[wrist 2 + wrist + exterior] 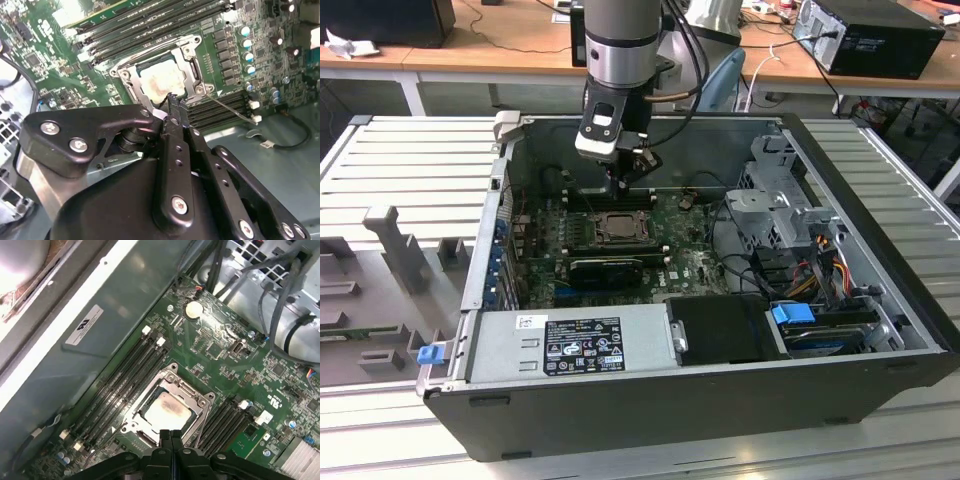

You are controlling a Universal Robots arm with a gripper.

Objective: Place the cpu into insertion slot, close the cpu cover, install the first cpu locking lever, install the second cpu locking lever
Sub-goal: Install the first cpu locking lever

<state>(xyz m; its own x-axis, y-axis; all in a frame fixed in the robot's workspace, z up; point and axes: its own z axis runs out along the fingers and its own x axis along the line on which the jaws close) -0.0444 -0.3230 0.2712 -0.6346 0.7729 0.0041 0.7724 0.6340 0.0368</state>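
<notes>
A workshop was noted, with wooden desks (500, 50) behind and a ribbed metal surface (410, 150) in front. On it an open computer case (720, 400) lay on its side, motherboard up.

- The insertion slot (638, 238) was seen near the middle of the board.
- The cpu (166, 411) was found seated inside the slot, its pale face flat and faintly stained at the centre.
- The cpu cover (200, 407) was seen lying flat over the slot, with the chip showing through its window. Placing and closing were therefore judged done.
- Rows of long memory slots (125, 375) were noted on either side of the insertion slot.
- The gripper (170, 434) was held just beside the slot's edge, tips low and close to the cover frame. Whether they touched it could not be told.
- The jaws were seen pressed together, with nothing made out between them.
- In the second wrist view a thin metal locking lever (227, 107) was seen running from one corner of the slot out across the neighbouring memory slots. It looked unlatched.

Step judged in hand: the first locking lever. The move was judged to call for the closed tips being set against the thin rod, which would be pushed down towards the slot and tucked under its catch. A slip off so narrow a wire was judged the main risk.
</notes>
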